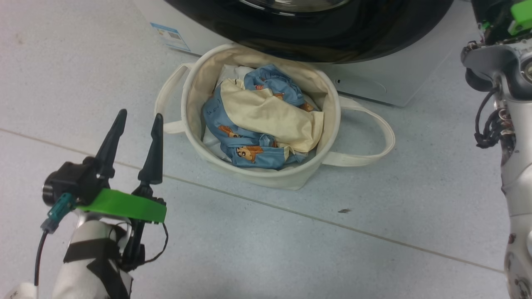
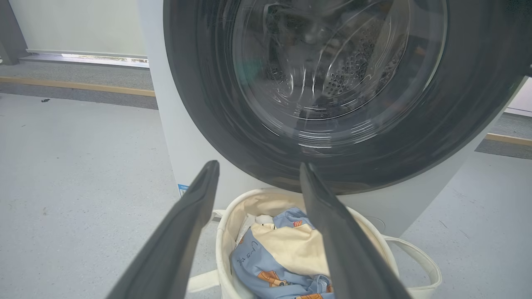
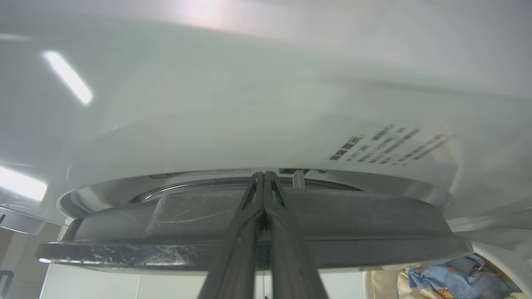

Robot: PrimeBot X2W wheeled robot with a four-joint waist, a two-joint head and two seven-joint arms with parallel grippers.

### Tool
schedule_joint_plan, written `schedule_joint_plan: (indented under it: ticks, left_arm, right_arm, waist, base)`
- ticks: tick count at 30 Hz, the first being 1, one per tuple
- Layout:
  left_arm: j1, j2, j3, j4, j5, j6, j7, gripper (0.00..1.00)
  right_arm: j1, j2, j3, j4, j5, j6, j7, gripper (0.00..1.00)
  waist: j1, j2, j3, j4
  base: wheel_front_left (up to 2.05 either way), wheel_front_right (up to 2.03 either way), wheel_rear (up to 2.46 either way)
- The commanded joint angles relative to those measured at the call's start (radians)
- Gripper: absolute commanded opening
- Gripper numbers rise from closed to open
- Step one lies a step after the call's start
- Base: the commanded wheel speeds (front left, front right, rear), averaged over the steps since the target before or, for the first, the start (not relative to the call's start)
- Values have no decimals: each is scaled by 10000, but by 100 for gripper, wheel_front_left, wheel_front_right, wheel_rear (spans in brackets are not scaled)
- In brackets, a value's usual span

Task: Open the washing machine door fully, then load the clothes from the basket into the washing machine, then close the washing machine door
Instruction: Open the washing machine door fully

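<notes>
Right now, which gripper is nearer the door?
Right. The right gripper, jaws shut, is at the door edge; the left gripper, jaws open, hangs back beside the basket.

The washing machine door [image 2: 469, 124] has a glossy black rim around a clear glass bowl [image 2: 291, 104]. Behind it shines a perforated metal drum [image 2: 357, 70]. The washing machine [image 2: 183, 145] is smooth white. The basket [image 1: 266, 176] is matt cream canvas holding soft crumpled cloth clothes [image 1: 270, 114]. The floor [image 1: 374, 249] is matt speckled grey.

The basket [image 1: 266, 177] holds crumpled blue bear-print and cream clothes [image 1: 266, 116], just before the washing machine [image 1: 374, 83]. The black-rimmed washing machine door [image 2: 199, 104] seems barely ajar.
</notes>
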Motion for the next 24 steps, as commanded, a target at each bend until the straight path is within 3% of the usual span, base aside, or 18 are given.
schedule_joint_plan:
  ticks: [1,8,15,24]
  left_arm:
    - [-225,244,363,-338,31,-55,-120,100]
    - [-131,243,523,-199,116,-55,-120,100]
    - [88,333,613,-35,164,-55,-120,100]
    - [186,351,614,35,111,-55,-120,100]
  right_arm:
    - [-414,130,237,-247,32,4,267,0]
    - [-65,215,963,36,241,4,1645,0]
    - [937,373,1612,-452,634,4,3148,0]
    - [1103,227,1299,-1446,-178,4,1406,0]
  waist:
    - [-1,0,48,10]
    - [-1,0,-393,-236]
    - [-1,0,-1014,-576]
    - [-1,0,-1191,-526]
  base:
    - [0,0,0]
    - [0,0,0]
    - [0,0,0]
    - [0,0,0]
